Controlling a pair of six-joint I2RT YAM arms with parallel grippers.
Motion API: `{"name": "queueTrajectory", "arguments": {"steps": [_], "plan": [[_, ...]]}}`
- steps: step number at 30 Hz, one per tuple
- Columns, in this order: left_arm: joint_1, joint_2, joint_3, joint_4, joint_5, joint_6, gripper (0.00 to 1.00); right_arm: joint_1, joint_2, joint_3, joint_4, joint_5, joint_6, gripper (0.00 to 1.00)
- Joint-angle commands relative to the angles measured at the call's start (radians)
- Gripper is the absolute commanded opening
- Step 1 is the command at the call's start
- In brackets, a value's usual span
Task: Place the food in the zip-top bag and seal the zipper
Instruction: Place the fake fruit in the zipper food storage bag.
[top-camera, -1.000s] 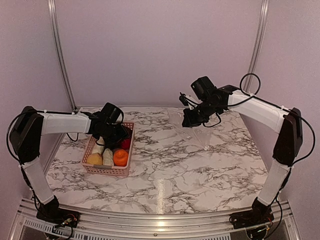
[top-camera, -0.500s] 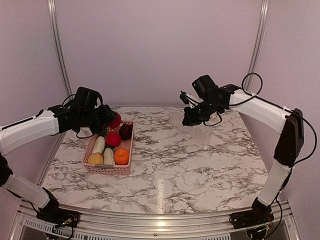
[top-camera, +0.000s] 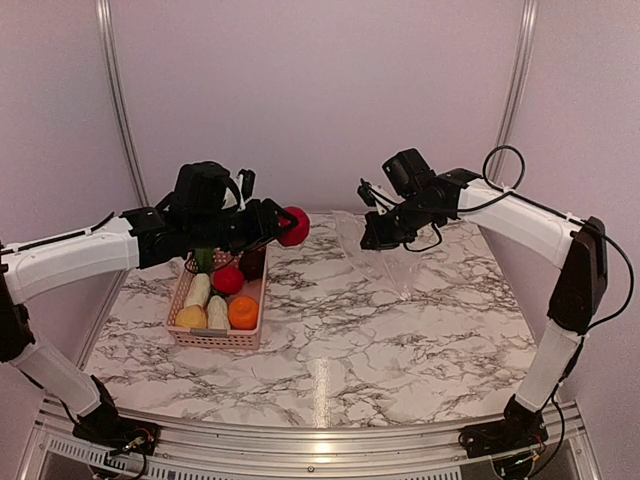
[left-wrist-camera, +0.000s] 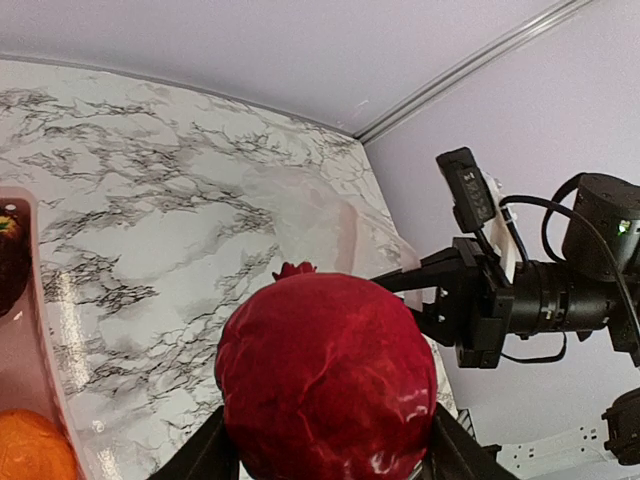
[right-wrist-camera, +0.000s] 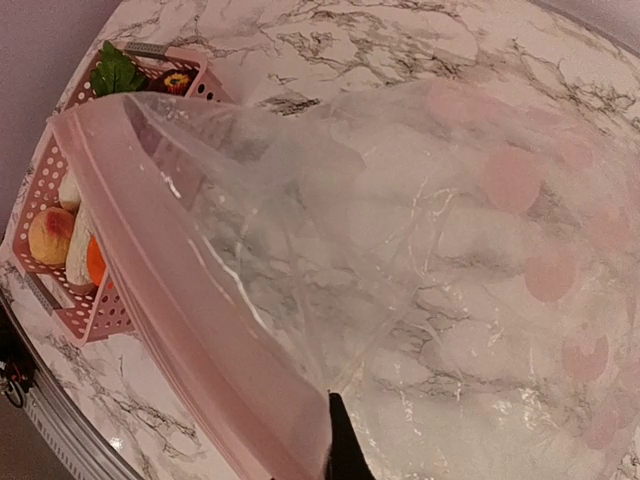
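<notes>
While both arms hang up off the marble: two grips to call.
Left gripper (top-camera: 281, 226): jaws set fairly wide and clamped round a red round piece (top-camera: 294, 226), one finger on each flank of it; the lower middle of the left wrist view is filled by its glossy skin.
Red round piece, place: in the air, off the table (top-camera: 350, 340), just past the far right corner of the pink basket (top-camera: 213, 340), between basket and bag.
Right gripper (top-camera: 372, 238): jaws fully closed, pinching the zip-top bag (top-camera: 400, 265) at its mouth edge and holding that edge up.
Zip-top bag, place: toward the far right corner of the table, mouth raised and gaping toward the left arm, lower part trailing down onto the marble.
Zipper (right-wrist-camera: 170, 280): a pinkish strip along the lifted lip, unsealed, running down to the dark fingertip (right-wrist-camera: 340, 445) at the bottom of the right wrist view.
Pink basket, place: near the left edge of the table, well apart from the bag.
In the basket: an orange (top-camera: 241, 314) at the near right, a yellow fruit (top-camera: 190, 318) at the near left, white radishes (top-camera: 198, 290) between and behind them, a second red piece (top-camera: 228, 279) in the middle, a dark brown piece (top-camera: 252, 262) at the far right.
Inside the bag: no food to be seen.
</notes>
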Motion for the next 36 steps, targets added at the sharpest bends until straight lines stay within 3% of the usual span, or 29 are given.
{"name": "queueTrajectory", "arguments": {"steps": [1,19,28,36], "plan": [[-0.045,0.058,0.064,0.165,0.129,0.052,0.44,0.014,-0.007,0.059,0.021,-0.029,0.043,0.0],[-0.12,0.204,0.157,0.266,0.181,0.046,0.39,0.02,-0.011,0.126,0.006,-0.079,0.148,0.0],[-0.119,0.261,0.169,0.116,0.011,-0.036,0.36,0.055,-0.013,0.2,-0.052,-0.022,0.143,0.0],[-0.12,0.325,0.208,0.064,-0.019,-0.086,0.35,0.101,-0.033,0.212,-0.097,0.008,0.139,0.0]]}}
